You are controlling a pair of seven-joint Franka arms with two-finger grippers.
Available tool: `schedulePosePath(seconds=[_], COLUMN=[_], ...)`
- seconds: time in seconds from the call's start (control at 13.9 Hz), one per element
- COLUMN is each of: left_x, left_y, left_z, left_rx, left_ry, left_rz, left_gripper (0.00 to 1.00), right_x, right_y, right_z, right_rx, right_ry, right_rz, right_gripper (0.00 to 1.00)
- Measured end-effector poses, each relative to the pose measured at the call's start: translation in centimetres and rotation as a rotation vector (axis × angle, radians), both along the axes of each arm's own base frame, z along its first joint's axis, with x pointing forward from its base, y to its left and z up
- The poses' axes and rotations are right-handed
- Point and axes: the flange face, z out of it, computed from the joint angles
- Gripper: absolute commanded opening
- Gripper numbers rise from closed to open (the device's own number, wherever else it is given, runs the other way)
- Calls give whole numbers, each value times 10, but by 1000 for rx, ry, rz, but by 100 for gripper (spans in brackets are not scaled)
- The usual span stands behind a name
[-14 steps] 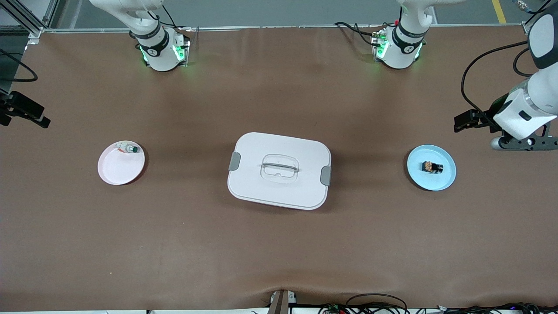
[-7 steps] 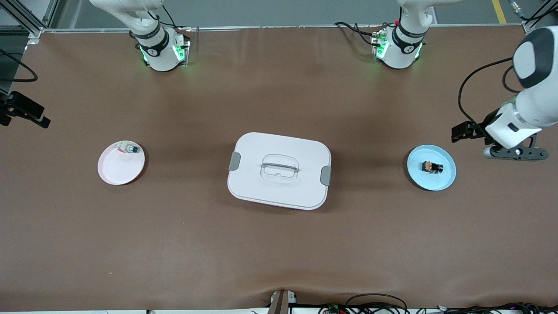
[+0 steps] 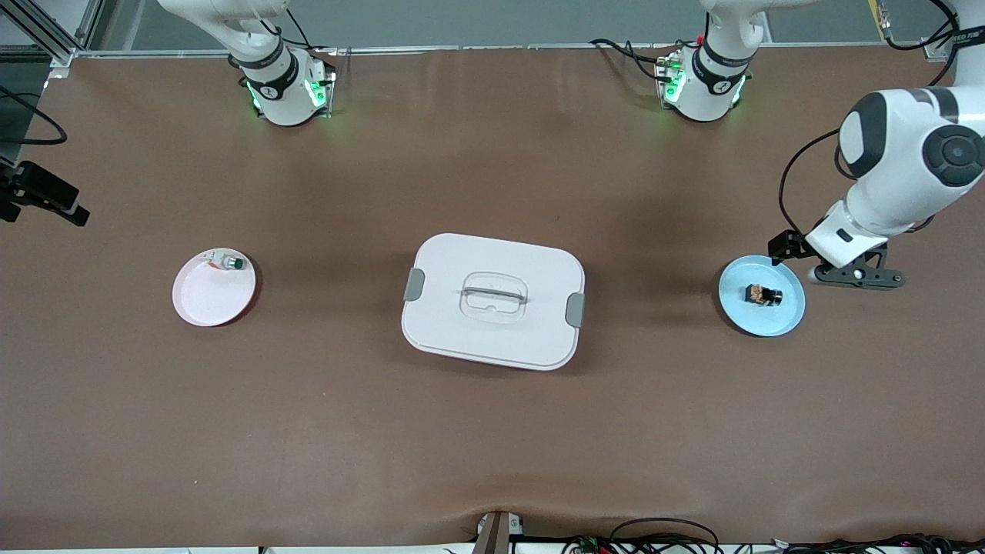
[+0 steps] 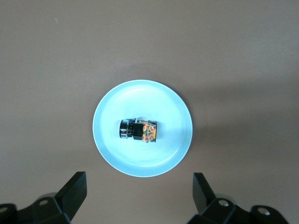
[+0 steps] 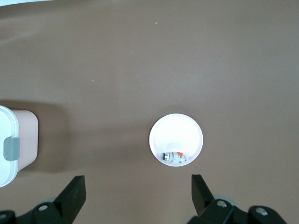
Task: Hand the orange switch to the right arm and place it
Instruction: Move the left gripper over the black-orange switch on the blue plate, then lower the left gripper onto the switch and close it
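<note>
Fingers (image 4: 74, 191) of our left gripper (image 4: 138, 196) are standing wide apart above the blue plate (image 4: 177, 140); the orange switch (image 4: 138, 131) is lying on it, untouched. Our right gripper (image 5: 138, 193) is waiting, fingers also apart.

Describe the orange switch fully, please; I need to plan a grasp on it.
The orange switch is a tiny oblong block lying on its side near the middle of the light blue plate, toward the left arm's end of the table. It has a black body, a dark rounded end and an orange-tan section. Only the plate touches it; the open left gripper hangs above.
</note>
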Motion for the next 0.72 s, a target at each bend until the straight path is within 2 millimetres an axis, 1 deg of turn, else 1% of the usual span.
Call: schedulePosePath(seconds=[0.22,0.36,0.5,0.72], left_x=[-3,-1,2,5], left_y=[15,19,22,22], left_z=[-17,-32,-51,-79], left_rx=[6,7,1,-3], left_ry=[-17,-26,-24,-6], left_rz=[12,12,14,7], left_gripper=[100,100,100,100], right_x=[0,0,0,0], right_y=[0,0,0,0], right_z=[0,0,0,0], right_rx=[0,0,0,0], right_ry=[0,0,0,1], right_rz=[0,0,0,0], right_gripper=[100,100,100,100])
